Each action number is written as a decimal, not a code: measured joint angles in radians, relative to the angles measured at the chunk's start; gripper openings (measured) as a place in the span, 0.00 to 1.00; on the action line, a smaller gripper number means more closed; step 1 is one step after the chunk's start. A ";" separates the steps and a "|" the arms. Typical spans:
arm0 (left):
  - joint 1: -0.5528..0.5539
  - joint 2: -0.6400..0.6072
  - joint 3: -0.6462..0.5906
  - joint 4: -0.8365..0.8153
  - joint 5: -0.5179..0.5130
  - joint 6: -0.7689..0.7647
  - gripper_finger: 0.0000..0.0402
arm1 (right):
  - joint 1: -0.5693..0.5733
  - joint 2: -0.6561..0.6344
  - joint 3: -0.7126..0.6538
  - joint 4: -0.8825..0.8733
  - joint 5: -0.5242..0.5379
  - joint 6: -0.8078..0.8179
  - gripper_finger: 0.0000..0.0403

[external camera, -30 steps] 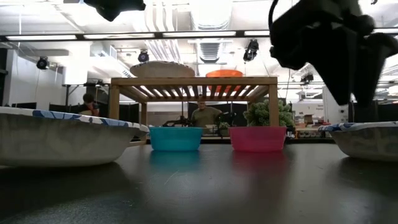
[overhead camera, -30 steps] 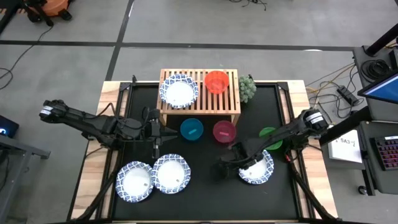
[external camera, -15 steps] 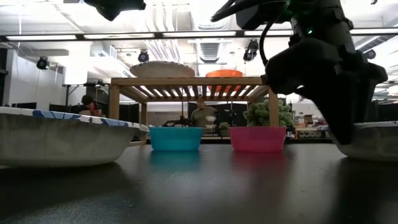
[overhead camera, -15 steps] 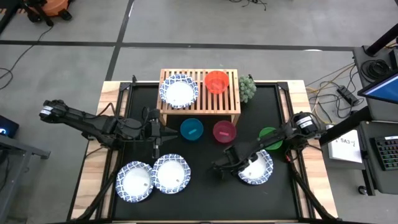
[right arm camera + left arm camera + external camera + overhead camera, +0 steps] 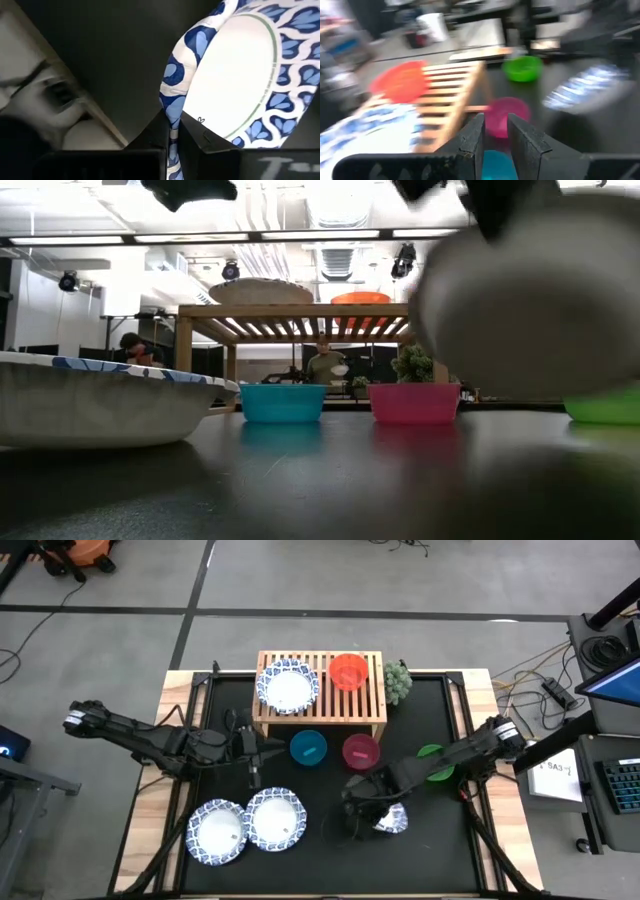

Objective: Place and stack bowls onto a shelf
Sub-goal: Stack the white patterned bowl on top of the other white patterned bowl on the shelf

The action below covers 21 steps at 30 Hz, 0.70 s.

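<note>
Across the black table mat (image 5: 320, 850), bounded by pale wood edges on both sides, lies open dark surface between the front bowls and along the right border. Toward the back stands the light-wood shelf (image 5: 322, 716), slatted on top with side legs, carrying a white blue-rimmed bowl (image 5: 288, 687) at its left and a plain red bowl (image 5: 348, 671) at its right, with bare slats between them. Beside the shelf's right end sits a bumpy dull-green object (image 5: 398, 681). Near the front left rest two more blue-patterned bowls (image 5: 218, 832) and (image 5: 275, 818), rims touching or just overlapping, wide and shallow. Held off the mat right of centre, tilted on edge, hangs the fourth patterned bowl (image 5: 240, 85), its scalloped blue rim pinched between the fingers of the right gripper (image 5: 172, 131), clamped tight on it; no readable writing on it, only a small dark mark by the rim. In front of the shelf stand smooth plastic bowls: teal (image 5: 308, 747), magenta (image 5: 361, 751), and farther right green (image 5: 433, 762), each apart from the others. Left of the teal bowl hovers the left gripper (image 5: 495, 135), fingers set narrowly apart, holding nothing.
</note>
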 joint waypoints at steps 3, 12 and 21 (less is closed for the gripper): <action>0.001 -0.001 0.000 -0.008 -0.165 -0.022 0.16 | 0.001 -0.017 0.086 0.028 0.048 -0.184 0.03; -0.017 -0.093 0.000 -0.088 -0.205 -0.051 0.16 | -0.026 -0.034 0.293 0.196 0.238 -0.825 0.03; -0.078 -0.233 0.000 -0.190 -0.202 -0.105 0.16 | -0.156 -0.029 0.308 0.488 0.524 -1.330 0.03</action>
